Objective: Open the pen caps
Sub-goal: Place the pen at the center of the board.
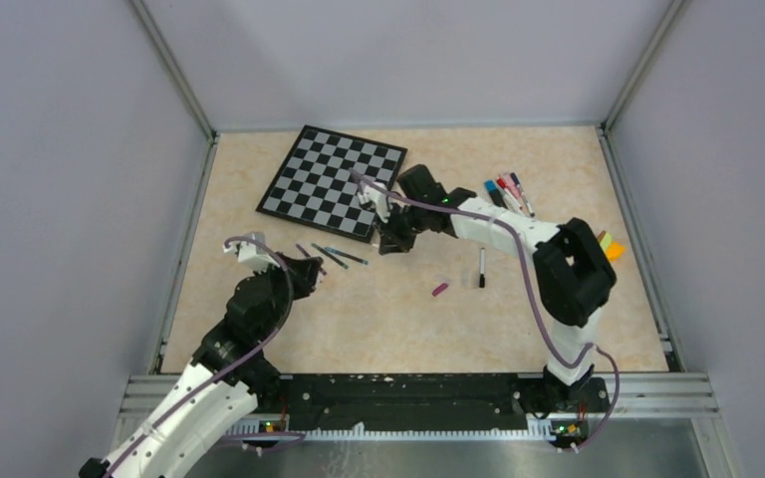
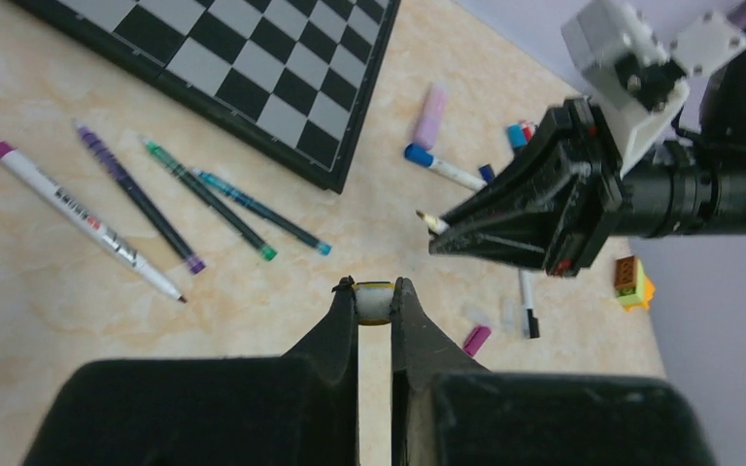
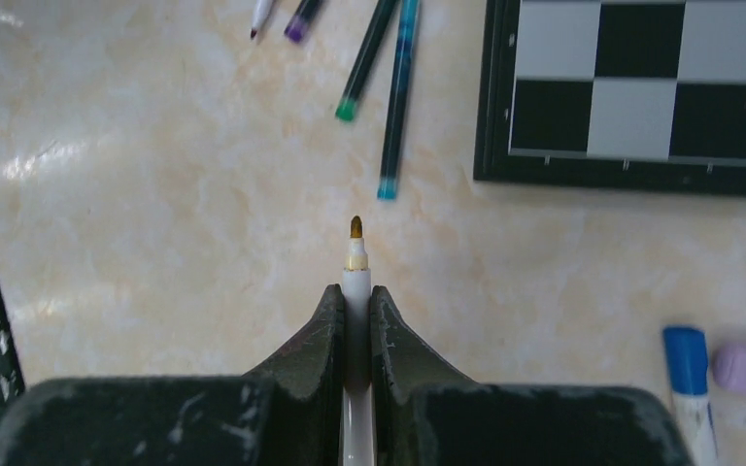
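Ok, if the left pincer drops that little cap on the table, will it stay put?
Probably not: the cap looks round, so it may roll on the smooth table. It seems light, being tiny in the left pincer, and stiff, undeformed by the squeeze.

Bare tabletop [image 1: 398, 334] at the near edge; chessboard [image 1: 332, 182] and loose pens [image 1: 347, 256] farther back.

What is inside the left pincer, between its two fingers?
The left pincer is shut on a small pale cap with a yellowish rim. Only its end shows; the fingers cover its sides, and its hollow cannot be seen.
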